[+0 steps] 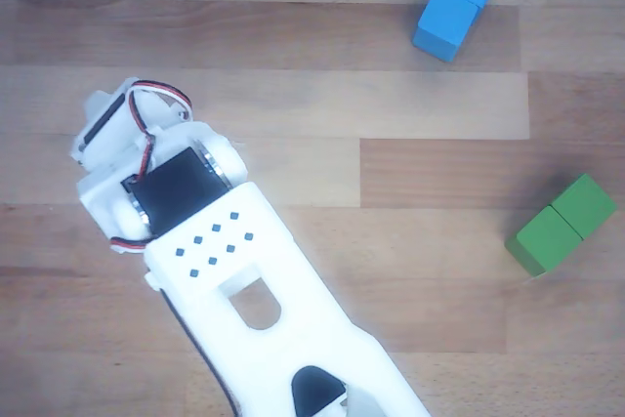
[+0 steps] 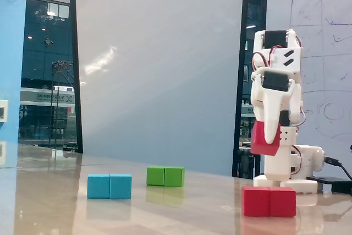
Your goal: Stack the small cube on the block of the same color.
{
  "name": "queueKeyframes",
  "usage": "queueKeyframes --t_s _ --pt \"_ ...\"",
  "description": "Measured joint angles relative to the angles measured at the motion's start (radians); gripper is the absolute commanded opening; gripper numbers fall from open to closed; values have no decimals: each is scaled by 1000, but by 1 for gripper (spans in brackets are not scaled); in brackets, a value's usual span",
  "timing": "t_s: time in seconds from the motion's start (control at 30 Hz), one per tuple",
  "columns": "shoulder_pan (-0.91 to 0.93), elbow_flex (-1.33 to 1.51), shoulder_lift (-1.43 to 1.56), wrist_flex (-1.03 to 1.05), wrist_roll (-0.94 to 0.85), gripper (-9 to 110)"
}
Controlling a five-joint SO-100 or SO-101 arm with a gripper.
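Note:
In the fixed view the small cube (image 2: 262, 139), red, hangs slightly tilted in the air, and my gripper (image 2: 267, 142) is shut on it, its white finger (image 2: 271, 125) running down the cube's front. The red block (image 2: 269, 201), two cubes long, lies on the table directly below, a clear gap under the cube. The cube is over the block's left half. In the other view only the white arm (image 1: 244, 280) shows from above; it hides the gripper, the cube and the red block.
A blue double block (image 2: 109, 186) (image 1: 456, 4) and a green double block (image 2: 165, 176) (image 1: 563, 225) lie on the wooden table, away from the red block. The arm's base (image 2: 289, 182) stands just behind the red block, with cables at the right.

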Motion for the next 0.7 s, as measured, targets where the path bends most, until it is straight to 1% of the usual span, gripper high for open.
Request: queueKeyframes --t_s 0.23,0.4,0.7 --pt "15 0 -51 0 -74 9" --pt "15 0 -135 0 -80 9" --pt "15 -2 -193 0 -80 9"
